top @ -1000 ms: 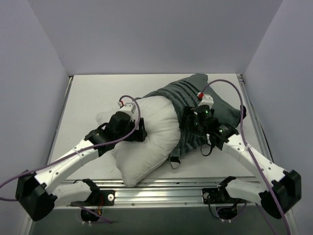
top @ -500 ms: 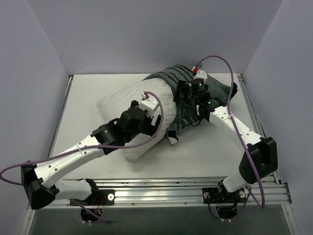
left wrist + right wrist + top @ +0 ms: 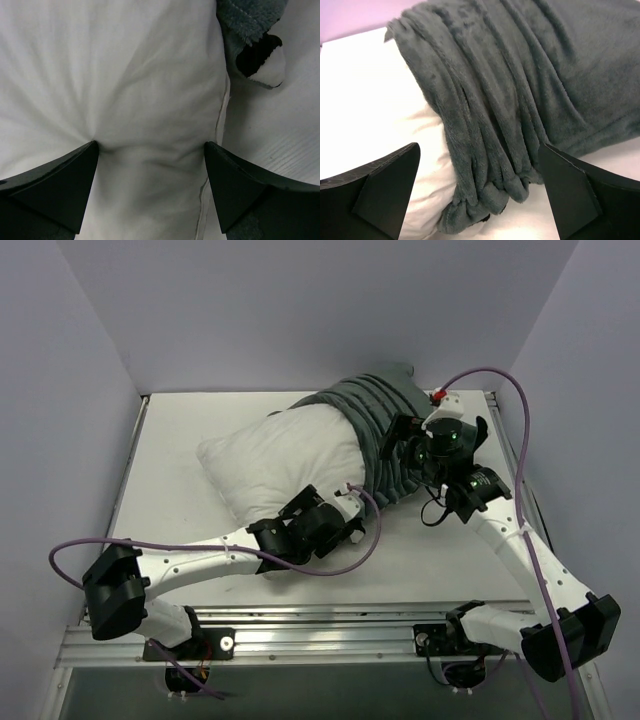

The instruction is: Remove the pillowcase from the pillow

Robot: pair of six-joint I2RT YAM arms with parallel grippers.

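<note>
The white pillow [image 3: 280, 455] lies across the middle of the table. The grey-green pillowcase [image 3: 378, 425] is bunched in folds over its right end. My left gripper [image 3: 340, 518] is open at the pillow's near edge. In the left wrist view it [image 3: 151, 147] presses down on the pillow [image 3: 125, 75], whose white fabric bulges between the jaws. A pillowcase corner with a zebra patch [image 3: 257, 52] lies at the upper right. My right gripper [image 3: 400, 448] is open just over the bunched folds. In the right wrist view it [image 3: 480, 150] spans the pillowcase [image 3: 520, 75], with the pillow [image 3: 365, 100] to the left.
The white table [image 3: 170, 430] is boxed in by pale walls at the back and both sides. A metal rail [image 3: 320, 625] runs along the near edge. Purple cables loop off both arms.
The pillow has shifted back. My left gripper moved from the pillow's top to its near right edge. My right gripper swung back, then right, beside the folds.
</note>
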